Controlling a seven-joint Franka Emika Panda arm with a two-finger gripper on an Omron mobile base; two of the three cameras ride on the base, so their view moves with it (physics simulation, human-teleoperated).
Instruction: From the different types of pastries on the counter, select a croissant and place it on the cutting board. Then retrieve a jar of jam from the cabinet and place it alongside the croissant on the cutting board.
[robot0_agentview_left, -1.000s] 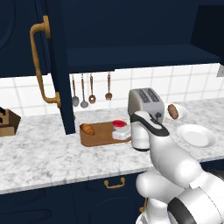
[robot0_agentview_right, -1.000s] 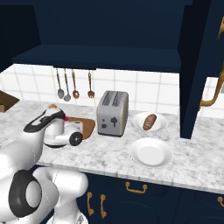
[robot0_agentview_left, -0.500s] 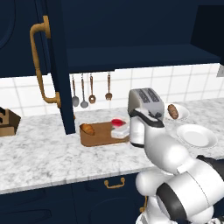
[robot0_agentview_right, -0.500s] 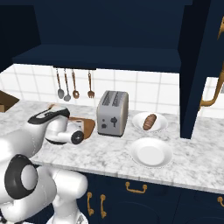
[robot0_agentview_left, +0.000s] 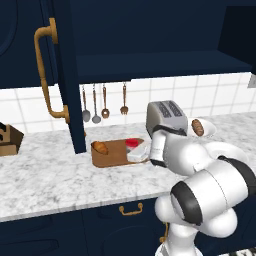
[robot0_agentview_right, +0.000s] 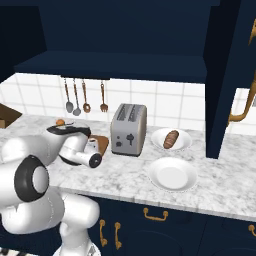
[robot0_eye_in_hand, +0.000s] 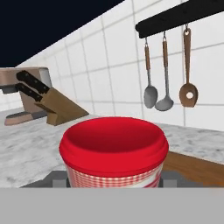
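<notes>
Hidden: the robot's forearm is covering the right end of the cutting board (robot0_agentview_left: 114, 152) in the left base view; in the right base view the arm is blocking most of the board, leaving a brown corner showing beside the toaster (robot0_agentview_right: 129, 129).
Jaws: the gripper (robot0_eye_in_hand: 114, 180) is sitting low behind the jar of jam (robot0_eye_in_hand: 113, 154), its tips mostly cut off by the jar's body; the jaws are clamping the jar from both sides.
Jar: it is showing a glossy red round lid and a red-and-white checked band below it; its base is not visible in the hand view, so contact with the board cannot be told there. In the left base view it is appearing as a red spot with a pale part at the board's right end.
Croissant: the croissant (robot0_agentview_left: 100, 147) is lying on the left part of the board, golden-orange, oblong, apart from the jar.
Tabletop: the tabletop (robot0_agentview_left: 50, 175) is looking like white-and-grey marbled stone.
Other pastry: a darker brown oval pastry (robot0_agentview_right: 171, 139) is resting in a white bowl (robot0_agentview_right: 183, 145), beside an empty white plate (robot0_agentview_right: 172, 174).
Wall: metal utensils (robot0_eye_in_hand: 166, 74) with wooden handles are hanging from a dark rail against white tiles.
Far corner: a wooden knife block (robot0_eye_in_hand: 50, 105) with black handles is standing tilted.
Cabinet: the cabinet (robot0_agentview_left: 62, 65) door, dark navy with a curved brass handle, is standing open edge-on.
</notes>
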